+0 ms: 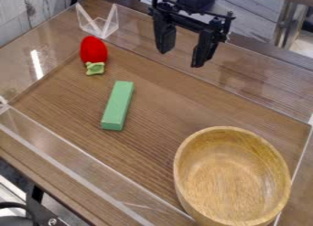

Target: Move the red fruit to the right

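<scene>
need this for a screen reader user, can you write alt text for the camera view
A robot gripper hangs open above a wooden table, holding nothing. A small red fruit lies to its left, a flat green block sits mid-table, and an empty wooden bowl is at the lower right.

Only one view was given, a fixed camera set above and in front of the counter [184,111], looking down at it on a slant. It stood fairly near, so the wood surface filled most of the picture and ran off the left and lower edges. The wooden bowl [232,179] lay closest to the lens at the lower right, cut slightly by the bottom edge. The gripper [184,54] hung at the far side, its upper part cropped by the top edge.
</scene>
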{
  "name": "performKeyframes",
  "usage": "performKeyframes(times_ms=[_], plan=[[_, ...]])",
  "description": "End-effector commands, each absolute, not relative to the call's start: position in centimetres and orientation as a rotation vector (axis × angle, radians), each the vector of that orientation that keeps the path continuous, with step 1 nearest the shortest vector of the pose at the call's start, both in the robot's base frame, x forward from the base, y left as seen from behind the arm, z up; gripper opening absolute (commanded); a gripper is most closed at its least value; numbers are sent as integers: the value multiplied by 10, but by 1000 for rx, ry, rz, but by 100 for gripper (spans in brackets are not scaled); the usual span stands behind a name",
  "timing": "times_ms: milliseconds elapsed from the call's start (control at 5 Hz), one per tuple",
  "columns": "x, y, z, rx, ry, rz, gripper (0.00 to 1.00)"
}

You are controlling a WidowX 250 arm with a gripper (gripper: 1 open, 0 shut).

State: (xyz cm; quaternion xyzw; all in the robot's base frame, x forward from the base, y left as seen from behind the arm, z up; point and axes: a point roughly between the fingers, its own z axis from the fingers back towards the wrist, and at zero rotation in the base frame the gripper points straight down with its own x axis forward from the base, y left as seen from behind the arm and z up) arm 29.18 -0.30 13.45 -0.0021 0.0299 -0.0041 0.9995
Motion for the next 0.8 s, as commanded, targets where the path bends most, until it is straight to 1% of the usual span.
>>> performKeyframes(times_ms=[0, 200, 400, 600], plan=[[294, -4, 123, -5, 87, -10, 100], [302, 26, 122, -1, 65, 69, 100], [304, 76, 131, 3, 37, 104, 100], [309, 126, 137, 12, 23, 169, 100]])
